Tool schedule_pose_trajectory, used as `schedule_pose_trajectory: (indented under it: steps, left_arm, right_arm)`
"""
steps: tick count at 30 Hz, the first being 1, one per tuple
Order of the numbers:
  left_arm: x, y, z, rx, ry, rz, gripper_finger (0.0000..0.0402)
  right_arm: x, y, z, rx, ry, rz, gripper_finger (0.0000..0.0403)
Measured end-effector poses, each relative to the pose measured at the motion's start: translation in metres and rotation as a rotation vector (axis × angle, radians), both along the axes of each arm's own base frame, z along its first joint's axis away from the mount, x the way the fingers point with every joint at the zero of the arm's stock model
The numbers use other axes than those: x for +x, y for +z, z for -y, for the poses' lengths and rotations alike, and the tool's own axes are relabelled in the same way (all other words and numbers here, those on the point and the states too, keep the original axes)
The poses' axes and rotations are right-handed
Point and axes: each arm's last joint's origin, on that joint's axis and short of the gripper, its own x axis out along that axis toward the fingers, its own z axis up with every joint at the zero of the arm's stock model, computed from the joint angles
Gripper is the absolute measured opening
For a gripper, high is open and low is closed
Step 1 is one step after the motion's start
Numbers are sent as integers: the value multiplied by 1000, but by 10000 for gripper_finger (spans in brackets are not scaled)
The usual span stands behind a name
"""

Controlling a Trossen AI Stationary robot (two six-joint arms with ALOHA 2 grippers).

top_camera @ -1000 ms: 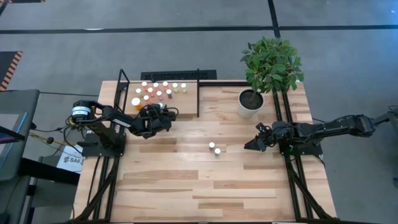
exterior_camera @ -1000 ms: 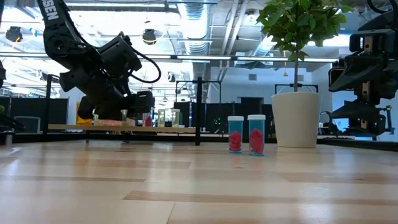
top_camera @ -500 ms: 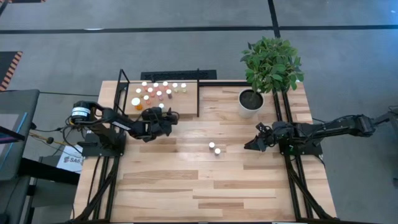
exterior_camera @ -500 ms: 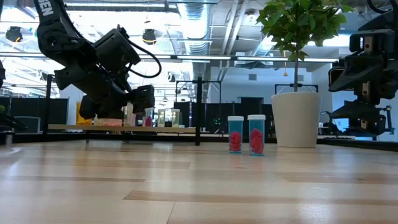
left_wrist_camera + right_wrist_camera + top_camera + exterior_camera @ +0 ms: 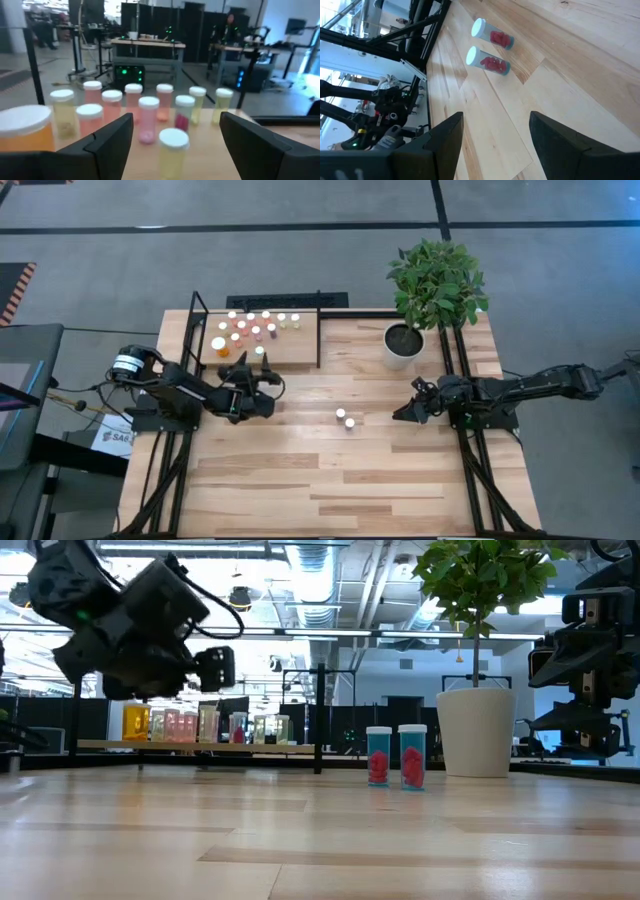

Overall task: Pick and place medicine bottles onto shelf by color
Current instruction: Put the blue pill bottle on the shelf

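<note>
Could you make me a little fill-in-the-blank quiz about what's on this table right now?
1. Out in the middle of the table stand ____ bottles with red contents.
2. The plant pot is coloured ____.
3. The left gripper, just in front of the shelf, has its fingers ____.
4. Every bottle on the shelf wears a ____ cap.

Missing words: two; white; open; white

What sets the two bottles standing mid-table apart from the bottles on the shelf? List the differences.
Place: the two mid-table bottles stand on the bare tabletop; the shelf bottles stand on the shelf.
Contents: the pair look bluish with red inside; the shelf ones are orange, pink and yellow.
Number: two against a crowded group.
Shared: all upright, white-capped.
</note>
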Motion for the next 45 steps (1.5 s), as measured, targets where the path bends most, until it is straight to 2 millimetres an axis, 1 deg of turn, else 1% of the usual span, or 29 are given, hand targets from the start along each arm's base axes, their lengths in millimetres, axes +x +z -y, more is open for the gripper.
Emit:
schedule_pose_trajectory:
  steps: [3,6,8,12,18,22,25,28,30,38,41,45]
  left_arm:
    - [-2,9,5,-3,-22,18,287]
    - [-3,24,4,-36,-64,7,287]
    - [-3,38,2,-45,-83,-1,287]
    - [-6,75,-2,-54,-149,-57,287]
    - [-5,125,-7,-30,-419,-160,286]
    - [3,150,-11,5,-615,-168,286]
    - [13,161,-17,8,-722,-134,286]
    - [25,164,-24,-28,-800,-91,286]
    - [37,162,-28,-65,-831,-64,286]
    - [85,130,-34,-304,-885,50,285]
    - [95,121,-31,-372,-922,77,285]
    - [100,110,-22,-460,-964,88,285]
  right_arm:
    - [0,0,0,0,0,0,249]
    - [0,0,0,0,0,0,249]
    - [0,0,0,0,0,0,249]
    - [0,0,0,0,0,0,249]
    - [0,0,0,0,0,0,249]
    - [0,0,0,0,0,0,249]
    - [0,0,0,0,0,0,249]
    - [0,0,0,0,0,0,249]
    - [0,0,0,0,0,0,249]
    - [0,0,0,0,0,0,249]
    - [0,0,0,0,0,0,249]
    - [0,0,0,0,0,0,249]
